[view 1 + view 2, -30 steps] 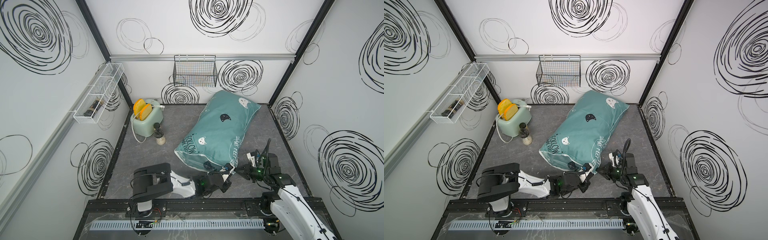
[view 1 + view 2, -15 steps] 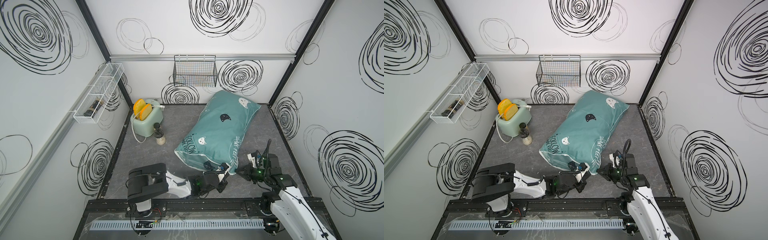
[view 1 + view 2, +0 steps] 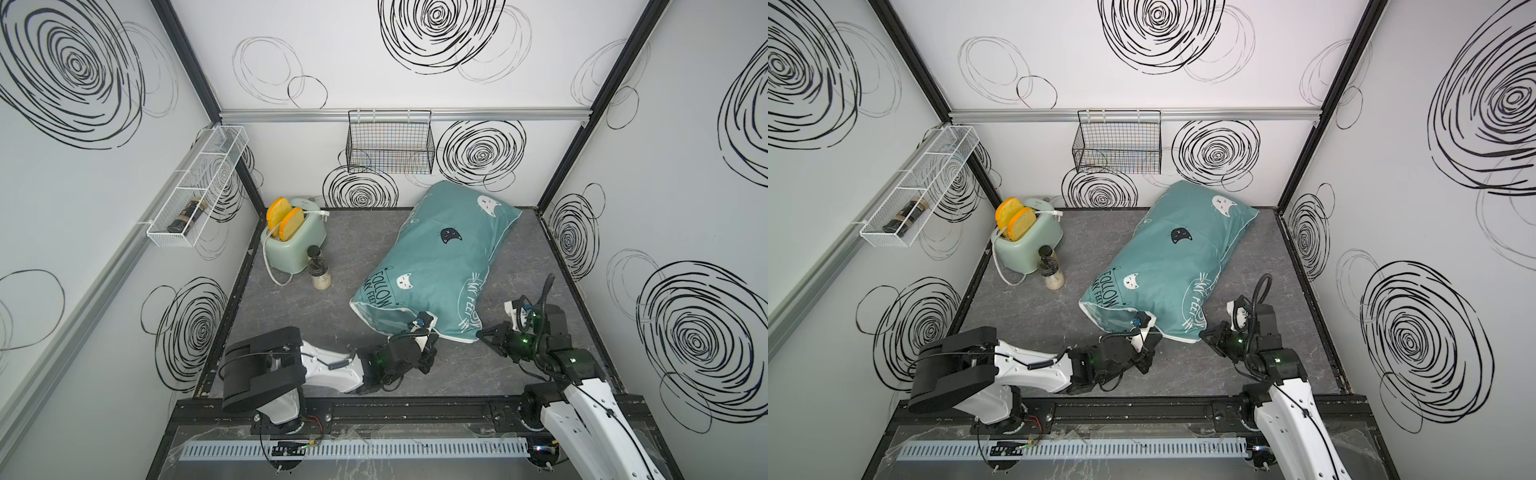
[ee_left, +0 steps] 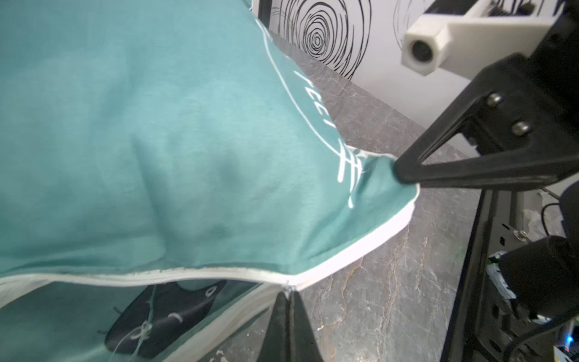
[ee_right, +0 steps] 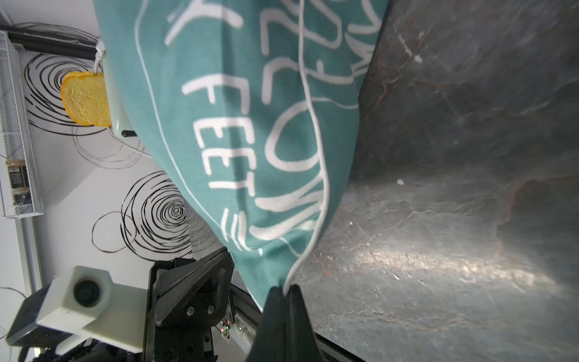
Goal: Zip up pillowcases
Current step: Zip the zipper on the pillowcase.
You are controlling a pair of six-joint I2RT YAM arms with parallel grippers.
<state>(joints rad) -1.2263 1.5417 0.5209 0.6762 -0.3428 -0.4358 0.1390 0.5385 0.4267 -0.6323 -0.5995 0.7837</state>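
The teal pillowcase (image 3: 449,257) (image 3: 1167,257) with cat faces and white piping lies slantwise on the grey floor. My left gripper (image 3: 430,334) (image 3: 1152,332) (image 4: 289,293) is at its near edge, shut on the zipper pull (image 4: 289,286). From the pull to the near right corner the seam is closed. On the other side it gapes, showing a black cat print (image 4: 166,313) inside. My right gripper (image 3: 480,332) (image 3: 1201,332) (image 5: 285,286) is shut on that corner of the pillowcase (image 5: 250,125) and holds it taut.
A mint-green toaster (image 3: 295,245) with two bread slices and a small jar (image 3: 319,270) stand at the back left. A black wire basket (image 3: 390,145) hangs on the back wall, a white wire shelf (image 3: 199,187) on the left wall. A black rail (image 3: 415,409) runs along the front.
My left arm has swung leftward, carrying the shut gripper a little to the left along the pillowcase's near edge. The right gripper has stayed on the corner.
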